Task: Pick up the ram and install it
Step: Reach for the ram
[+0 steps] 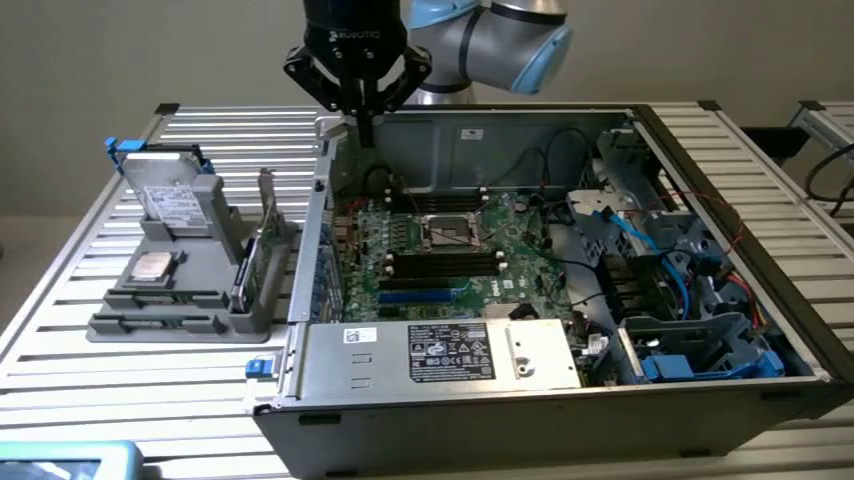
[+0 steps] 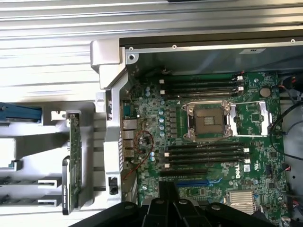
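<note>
The ram [image 1: 244, 270] is a thin dark-green stick standing on edge in the grey holder [image 1: 160, 325], left of the open PC case in the exterior view. In the wrist view the ram [image 2: 65, 187] is a narrow strip beside the taller green card [image 2: 74, 156]. My gripper [image 1: 363, 132] hangs shut and holds nothing, high over the case's rear left corner, well apart from the ram. Its dark fingers [image 2: 168, 191] are pressed together over the motherboard [image 2: 255, 113]. Black memory slots [image 1: 443, 262] [image 2: 203, 153] lie on both sides of the CPU socket [image 2: 208, 118].
The holder also carries a silver drive [image 1: 174, 195], a CPU chip [image 1: 151, 266] and the bracketed green card [image 1: 274, 245]. The case [image 1: 441, 400] has a power supply [image 1: 454, 350] at the front and drive bays with blue cables [image 1: 694, 330] on the exterior view's right. A slatted metal table [image 1: 120, 380] lies underneath.
</note>
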You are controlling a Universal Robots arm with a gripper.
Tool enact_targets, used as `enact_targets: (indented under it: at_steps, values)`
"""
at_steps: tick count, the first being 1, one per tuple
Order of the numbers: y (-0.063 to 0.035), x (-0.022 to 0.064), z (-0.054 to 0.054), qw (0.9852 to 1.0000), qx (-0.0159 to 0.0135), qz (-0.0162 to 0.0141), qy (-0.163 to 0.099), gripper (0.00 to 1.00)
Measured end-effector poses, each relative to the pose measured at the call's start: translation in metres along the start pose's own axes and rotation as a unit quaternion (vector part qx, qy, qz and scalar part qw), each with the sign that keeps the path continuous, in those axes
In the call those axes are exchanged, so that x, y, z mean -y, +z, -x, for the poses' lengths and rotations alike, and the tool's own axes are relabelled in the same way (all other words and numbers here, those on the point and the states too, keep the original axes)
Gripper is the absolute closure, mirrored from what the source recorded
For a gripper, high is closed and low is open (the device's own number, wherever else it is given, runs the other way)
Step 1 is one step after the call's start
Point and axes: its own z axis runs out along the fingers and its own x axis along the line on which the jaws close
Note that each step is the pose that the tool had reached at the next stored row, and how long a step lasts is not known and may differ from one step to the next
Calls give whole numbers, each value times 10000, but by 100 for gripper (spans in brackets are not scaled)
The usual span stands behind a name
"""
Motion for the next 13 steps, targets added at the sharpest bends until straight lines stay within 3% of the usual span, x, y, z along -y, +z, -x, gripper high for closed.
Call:
enact_targets:
  at_steps: [4,13]
  values:
    - [3,54,-71,10000,0,0,-1,89]
    - [3,144,-387,10000,0,0,0,89]
